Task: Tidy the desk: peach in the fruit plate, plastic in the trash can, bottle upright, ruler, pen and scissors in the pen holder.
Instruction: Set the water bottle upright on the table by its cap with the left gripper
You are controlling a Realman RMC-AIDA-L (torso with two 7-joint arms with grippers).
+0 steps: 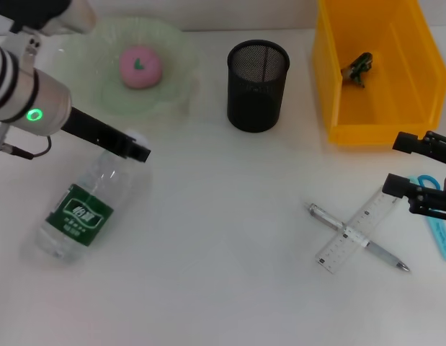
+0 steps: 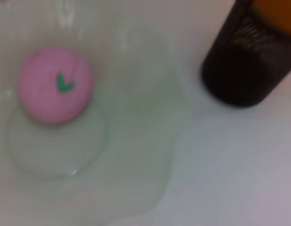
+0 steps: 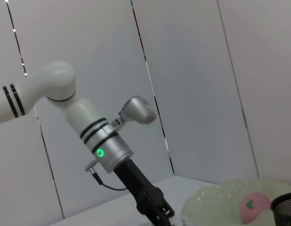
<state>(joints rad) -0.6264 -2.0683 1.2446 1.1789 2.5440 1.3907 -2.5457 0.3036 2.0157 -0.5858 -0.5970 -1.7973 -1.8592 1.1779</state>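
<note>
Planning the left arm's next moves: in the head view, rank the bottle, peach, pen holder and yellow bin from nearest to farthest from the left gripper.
Measured from the left gripper:
1. Bottle, lying on its side just beneath it.
2. Peach, in the fruit plate behind it.
3. Pen holder, toward the table's middle.
4. Yellow bin, far right.

The left gripper [image 1: 140,152] lies over the neck of the bottle [image 1: 84,207], so the cap is mostly hidden by a black finger. The scissors [image 1: 439,225] are partly covered by the right gripper [image 1: 413,174] and cut off at the edge of the head view. The small dark scrap [image 1: 357,69] in the yellow bin [image 1: 331,86] is too small to identify, and the left wrist view shows the peach [image 2: 55,84] and pen holder [image 2: 246,61] blurred, the holder cut off at the frame edge.
</note>
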